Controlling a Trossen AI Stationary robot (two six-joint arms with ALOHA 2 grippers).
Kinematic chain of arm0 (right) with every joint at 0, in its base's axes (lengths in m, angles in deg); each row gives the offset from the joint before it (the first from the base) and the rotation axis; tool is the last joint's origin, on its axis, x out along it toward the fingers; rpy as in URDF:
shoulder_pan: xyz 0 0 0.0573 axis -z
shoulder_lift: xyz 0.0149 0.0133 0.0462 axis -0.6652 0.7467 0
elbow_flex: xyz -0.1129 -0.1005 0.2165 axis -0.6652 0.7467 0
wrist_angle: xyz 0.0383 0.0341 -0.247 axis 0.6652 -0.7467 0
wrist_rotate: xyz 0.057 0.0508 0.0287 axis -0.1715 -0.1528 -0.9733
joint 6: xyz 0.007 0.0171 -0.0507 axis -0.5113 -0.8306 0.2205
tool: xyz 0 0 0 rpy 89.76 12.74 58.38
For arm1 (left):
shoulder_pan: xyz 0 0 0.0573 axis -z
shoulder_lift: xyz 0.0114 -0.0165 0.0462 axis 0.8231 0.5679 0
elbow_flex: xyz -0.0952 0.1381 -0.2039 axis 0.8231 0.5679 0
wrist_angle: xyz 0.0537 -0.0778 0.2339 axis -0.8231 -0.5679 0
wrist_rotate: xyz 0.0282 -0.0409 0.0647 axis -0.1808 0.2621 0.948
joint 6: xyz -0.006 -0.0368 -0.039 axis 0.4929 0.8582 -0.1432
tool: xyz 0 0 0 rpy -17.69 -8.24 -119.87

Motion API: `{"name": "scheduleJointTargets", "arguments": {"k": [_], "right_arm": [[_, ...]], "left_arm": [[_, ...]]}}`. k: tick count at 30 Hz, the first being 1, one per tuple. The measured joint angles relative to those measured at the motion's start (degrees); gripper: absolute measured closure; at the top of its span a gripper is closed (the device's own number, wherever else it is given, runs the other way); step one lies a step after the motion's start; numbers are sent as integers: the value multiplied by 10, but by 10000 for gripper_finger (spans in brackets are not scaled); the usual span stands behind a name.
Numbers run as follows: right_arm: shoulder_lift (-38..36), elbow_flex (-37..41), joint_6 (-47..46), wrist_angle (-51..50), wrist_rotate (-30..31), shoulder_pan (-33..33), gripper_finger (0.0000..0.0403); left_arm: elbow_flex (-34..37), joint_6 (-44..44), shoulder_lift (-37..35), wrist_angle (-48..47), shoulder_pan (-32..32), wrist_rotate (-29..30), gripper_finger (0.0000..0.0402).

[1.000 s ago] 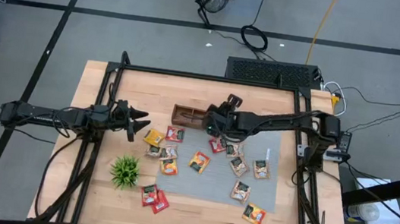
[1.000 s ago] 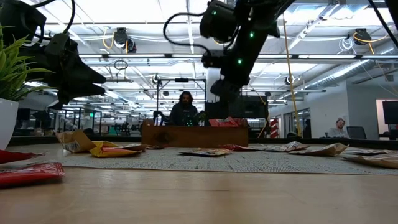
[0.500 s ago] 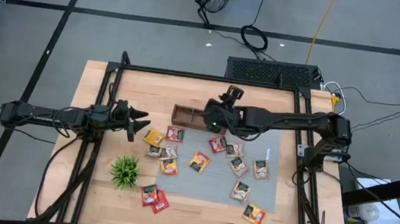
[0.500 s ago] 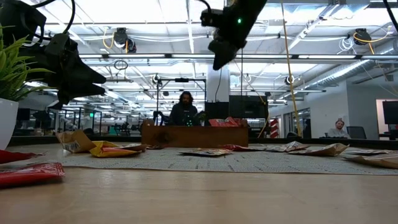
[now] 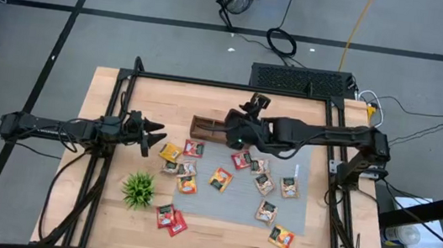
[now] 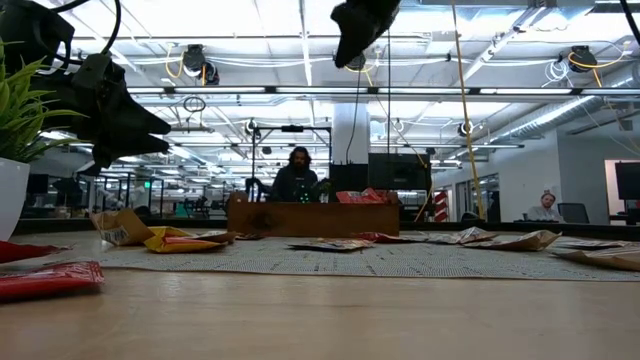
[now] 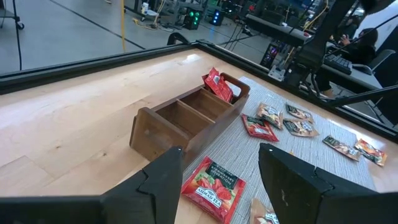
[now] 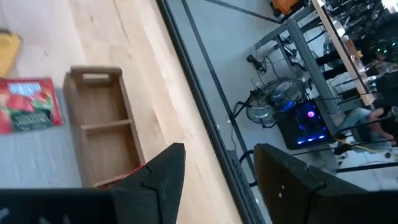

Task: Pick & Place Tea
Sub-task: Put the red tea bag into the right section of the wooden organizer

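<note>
A wide workshop hall with ceiling lights lies behind the wooden bench (image 5: 115,94), where a grey mat (image 5: 229,201) carries most of the scattered tea packets (image 5: 221,179). The wooden tray (image 7: 186,118) lies lengthwise beside the mat, one red packet (image 7: 217,86) in its end compartment. The right gripper (image 5: 236,131) hovers over the tray, jaws spread and empty, the loose packets below it on the mat. The left gripper (image 5: 151,135) waits beside the mat, jaws spread, a red strawberry-printed packet (image 7: 213,186) nearest; its lettering reads "AHMAD TEA".
</note>
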State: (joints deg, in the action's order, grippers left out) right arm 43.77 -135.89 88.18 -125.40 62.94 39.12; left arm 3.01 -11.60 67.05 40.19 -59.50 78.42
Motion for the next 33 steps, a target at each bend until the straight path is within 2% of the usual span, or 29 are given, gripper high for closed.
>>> {"name": "scheduleJointTargets", "arguments": {"k": [5, 10, 13, 19, 29, 33], "right_arm": [[0, -31, -69, -69, -14, -18, 225], [1, -55, -189, -162, -110, -20, 225], [0, -62, -248, -190, -143, -16, 224], [0, -70, -355, -201, -188, -11, 224], [0, -71, -531, -213, -341, 19, 224], [6, -71, -566, -225, -388, 39, 224]], "left_arm": [[0, 0, 0, 0, 0, 0, 190], [0, 0, 0, 0, 0, 0, 190], [0, 0, 0, 0, 0, 0, 190], [0, 0, 0, 0, 0, 0, 190], [0, 0, 0, 0, 0, 0, 190], [0, 0, 0, 0, 0, 0, 190]]}}
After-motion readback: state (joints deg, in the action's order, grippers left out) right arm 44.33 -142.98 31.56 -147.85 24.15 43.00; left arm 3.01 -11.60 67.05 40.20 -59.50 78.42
